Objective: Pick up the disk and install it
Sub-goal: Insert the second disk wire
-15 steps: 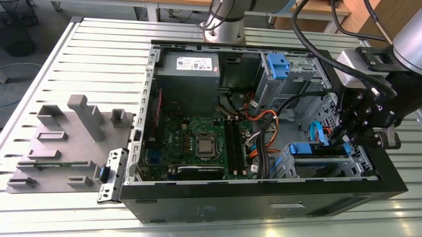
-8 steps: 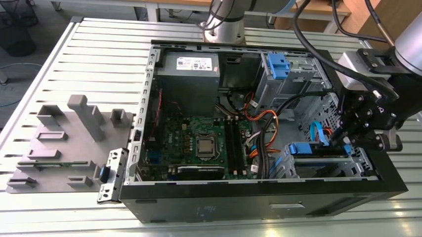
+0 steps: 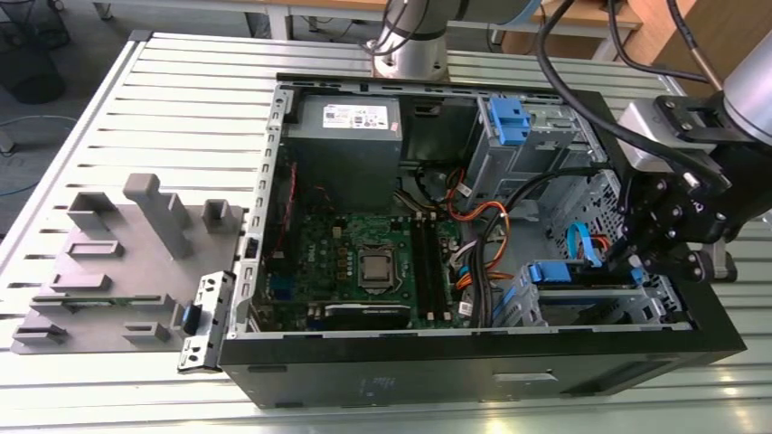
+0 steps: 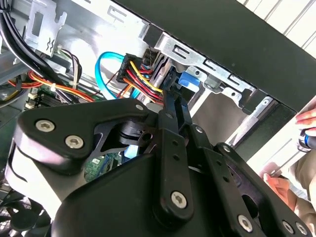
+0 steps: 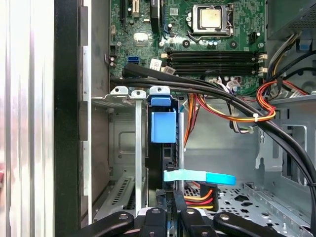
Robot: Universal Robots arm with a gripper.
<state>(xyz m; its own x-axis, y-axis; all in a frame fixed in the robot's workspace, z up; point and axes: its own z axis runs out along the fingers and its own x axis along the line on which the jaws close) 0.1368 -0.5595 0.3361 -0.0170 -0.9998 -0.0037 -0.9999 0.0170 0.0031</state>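
The disk [image 5: 163,127] stands on edge inside the drive cage [image 5: 123,96], with its blue carrier tab at the cage's rim. The hand [image 4: 174,98] reaches in at the disk's cabled end; whether it grips cannot be told. A light-blue data cable [image 5: 197,176] and red-yellow power wires [image 5: 200,197] crowd that end. A black cable bundle [image 5: 222,94] crosses just past the cage's rim.

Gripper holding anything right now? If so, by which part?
Cannot tell. The gripper is at one end of the disk, which stands edge-on in the drive cage, but no actual grip on it is visible.
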